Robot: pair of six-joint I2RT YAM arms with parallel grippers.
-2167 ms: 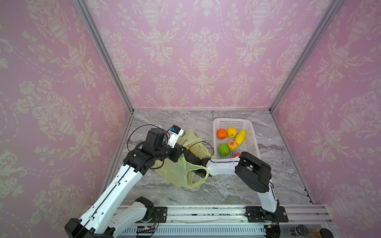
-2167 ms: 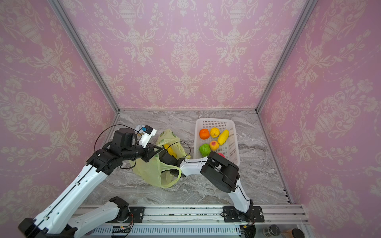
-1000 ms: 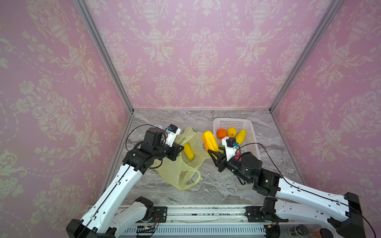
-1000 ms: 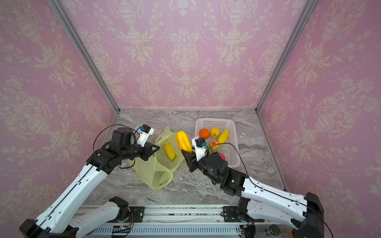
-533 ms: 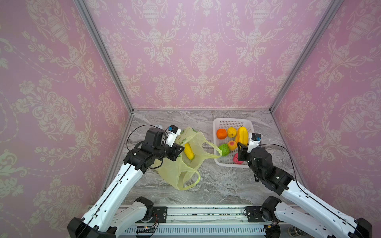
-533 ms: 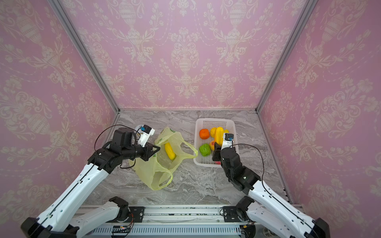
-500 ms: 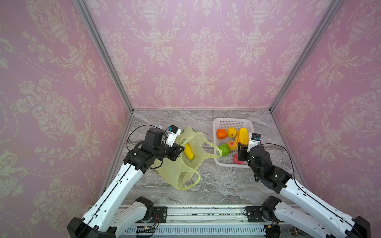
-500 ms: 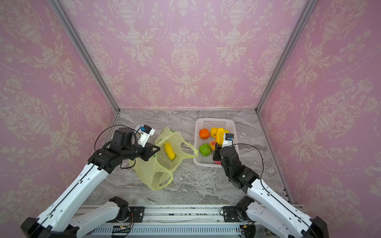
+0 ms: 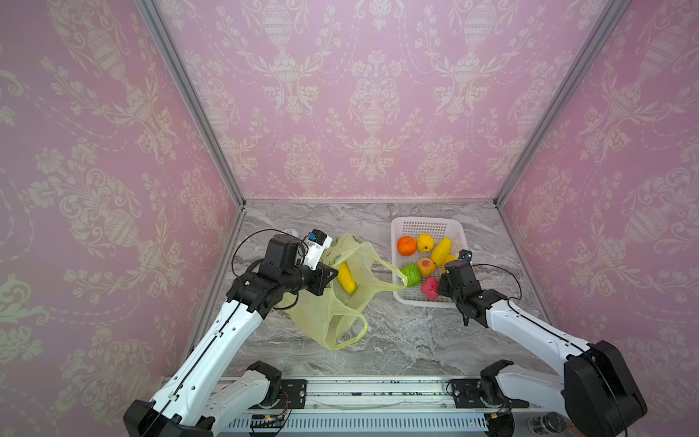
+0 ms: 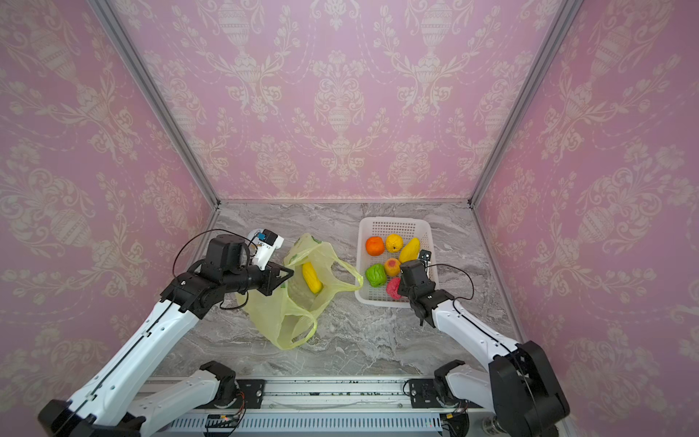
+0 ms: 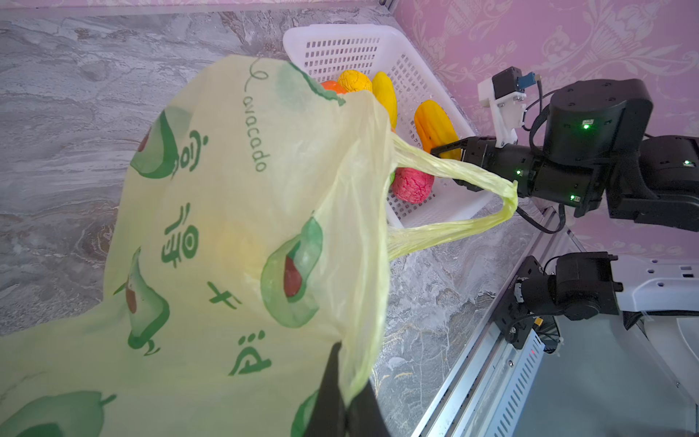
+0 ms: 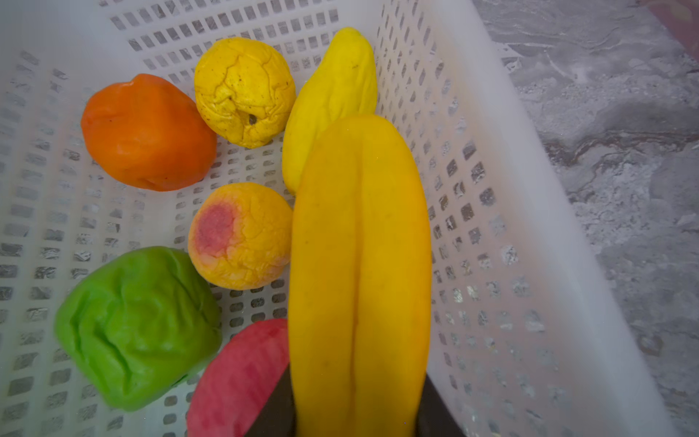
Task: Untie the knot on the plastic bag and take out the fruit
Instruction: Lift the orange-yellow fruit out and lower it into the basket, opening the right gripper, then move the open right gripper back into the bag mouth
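Note:
The plastic bag [image 9: 325, 310] [image 10: 272, 314] [image 11: 227, 227] lies open on the marble table. My left gripper [image 9: 333, 274] [image 10: 289, 271] [image 11: 346, 382] is shut on its rim and holds the mouth up. One long yellow fruit [image 9: 347, 278] [image 10: 312, 278] rests inside. The knot is out of view; the two loop handles hang apart, and one reaches the basket's edge. My right gripper [image 9: 446, 268] [image 12: 355, 416] is shut on a long yellow-orange fruit [image 12: 359, 265] [image 11: 435, 128], low inside the white basket [image 9: 427, 227] [image 12: 529, 189].
The basket holds an orange [image 9: 406, 246], a lemon [image 9: 425, 242], a long yellow fruit [image 9: 440, 251], a peach [image 9: 426, 266], a green knobbly fruit [image 9: 411, 275] and a red one [image 9: 430, 288]. Pink walls close three sides. A metal rail [image 9: 359, 393] runs along the front.
My right gripper carried the long yellow-orange fruit from inside the bag rightward into the basket. My left gripper has kept its hold on the bag.

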